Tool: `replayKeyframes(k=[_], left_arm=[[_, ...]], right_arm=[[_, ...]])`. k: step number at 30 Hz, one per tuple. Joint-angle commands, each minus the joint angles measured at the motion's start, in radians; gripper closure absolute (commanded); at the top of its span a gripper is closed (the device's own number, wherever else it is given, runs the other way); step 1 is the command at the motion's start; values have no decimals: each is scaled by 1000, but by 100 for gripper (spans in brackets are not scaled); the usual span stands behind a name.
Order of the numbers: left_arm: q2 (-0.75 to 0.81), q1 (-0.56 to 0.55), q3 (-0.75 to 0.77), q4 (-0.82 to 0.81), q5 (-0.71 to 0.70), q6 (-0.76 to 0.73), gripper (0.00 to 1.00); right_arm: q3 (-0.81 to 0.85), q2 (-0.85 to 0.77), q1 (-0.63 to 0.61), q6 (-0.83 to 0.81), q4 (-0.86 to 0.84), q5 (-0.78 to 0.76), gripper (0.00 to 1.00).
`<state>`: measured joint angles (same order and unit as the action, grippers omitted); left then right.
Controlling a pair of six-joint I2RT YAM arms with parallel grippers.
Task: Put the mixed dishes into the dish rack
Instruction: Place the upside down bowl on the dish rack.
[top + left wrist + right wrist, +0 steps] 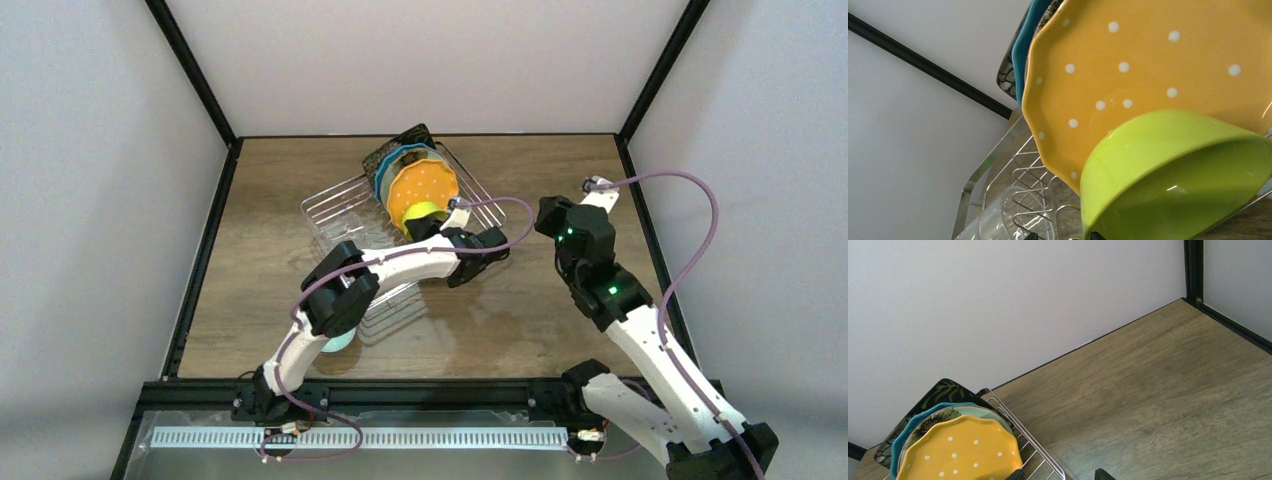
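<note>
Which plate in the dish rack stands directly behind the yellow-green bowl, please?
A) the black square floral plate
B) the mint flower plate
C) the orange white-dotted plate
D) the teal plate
C: the orange white-dotted plate faces the yellow-green bowl directly, with the teal plate further back.

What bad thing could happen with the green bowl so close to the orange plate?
1. The green bowl, carried by the left arm, is very near the orange dotted plate. A bump might chip that plate or tip it against the teal plate behind.
2. The clear glass lies in the wire rack just below. If the bowl slipped, it might land on the glass.
</note>
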<state>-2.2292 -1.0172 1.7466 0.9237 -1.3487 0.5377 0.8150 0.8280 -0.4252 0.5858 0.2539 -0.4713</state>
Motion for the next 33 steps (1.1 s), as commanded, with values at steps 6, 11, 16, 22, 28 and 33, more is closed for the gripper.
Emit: replayKeyframes(k=[6,11,16,22,28,33], left_arm=[[50,-5,-5,15,16,29,40],[57,-5,-23,11,31,38,40],[71,-5,-28,7,32,33,40],[71,-4,-32,1,38,34,40],[75,-5,-29,-2,39,33,40],[80,-5,-29,-17,68,22,40]], right_arm=[[41,12,6,-2,17,-30,20],[41,10,6,-3,21,-34,20],[44,17,6,-4,21,-35,20],[53,19,6,-8,25,-37,20],[54,19,6,-9,29,-36,20],[61,27,6,-17,34,-31,20]])
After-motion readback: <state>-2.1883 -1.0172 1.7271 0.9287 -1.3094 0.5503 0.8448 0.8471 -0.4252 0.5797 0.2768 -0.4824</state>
